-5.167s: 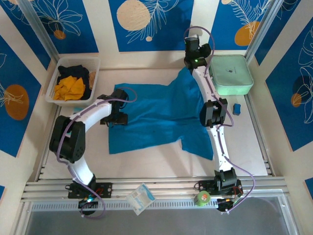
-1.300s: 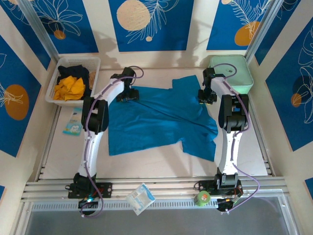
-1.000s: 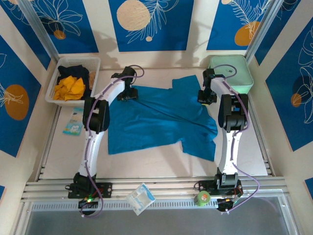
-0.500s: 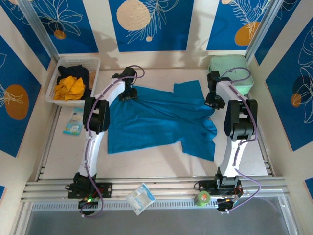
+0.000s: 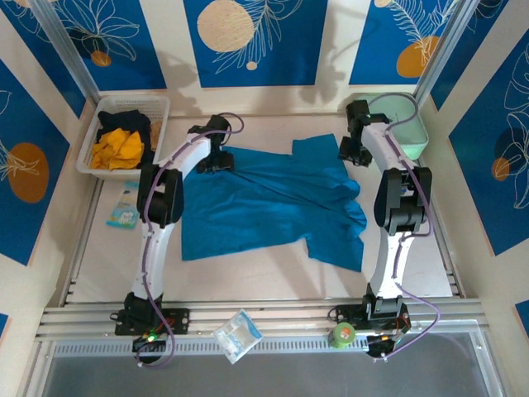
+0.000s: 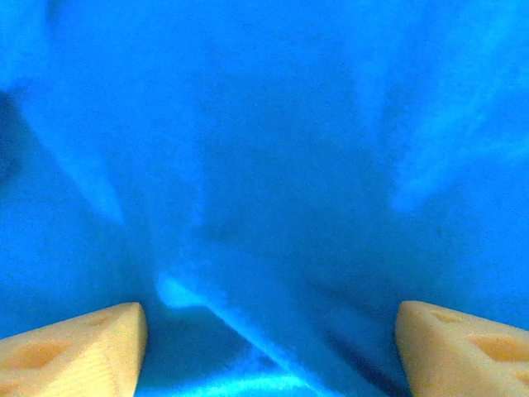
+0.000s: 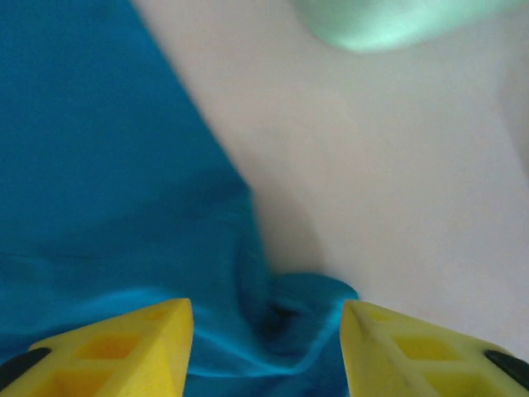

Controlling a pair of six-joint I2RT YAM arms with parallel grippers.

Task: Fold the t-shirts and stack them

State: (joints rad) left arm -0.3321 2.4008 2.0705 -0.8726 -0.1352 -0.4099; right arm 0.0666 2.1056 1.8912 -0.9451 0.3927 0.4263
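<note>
A teal-blue t-shirt (image 5: 273, 198) lies spread across the middle of the table. My left gripper (image 5: 216, 159) is over its far left corner. In the left wrist view that gripper (image 6: 269, 356) is open, with wrinkled teal cloth (image 6: 273, 165) under the wide gap. My right gripper (image 5: 357, 154) is at the shirt's far right sleeve. It (image 7: 266, 347) is open too, and a bunched fold of the sleeve (image 7: 289, 306) lies loose between its yellow fingers (image 7: 107, 351). An orange-yellow shirt (image 5: 116, 149) and a black shirt (image 5: 124, 122) sit in the white basket (image 5: 93, 136).
A mint-green hard case (image 5: 403, 128) stands at the far right, close to my right gripper, and its edge (image 7: 397, 16) shows in the right wrist view. A clear packet (image 5: 124, 207) lies left of the shirt and another (image 5: 236, 335) on the front rail, beside a small green object (image 5: 341, 334).
The right gripper has come down towards the sleeve at the far right and is closing. The left gripper has moved to the far left corner.
</note>
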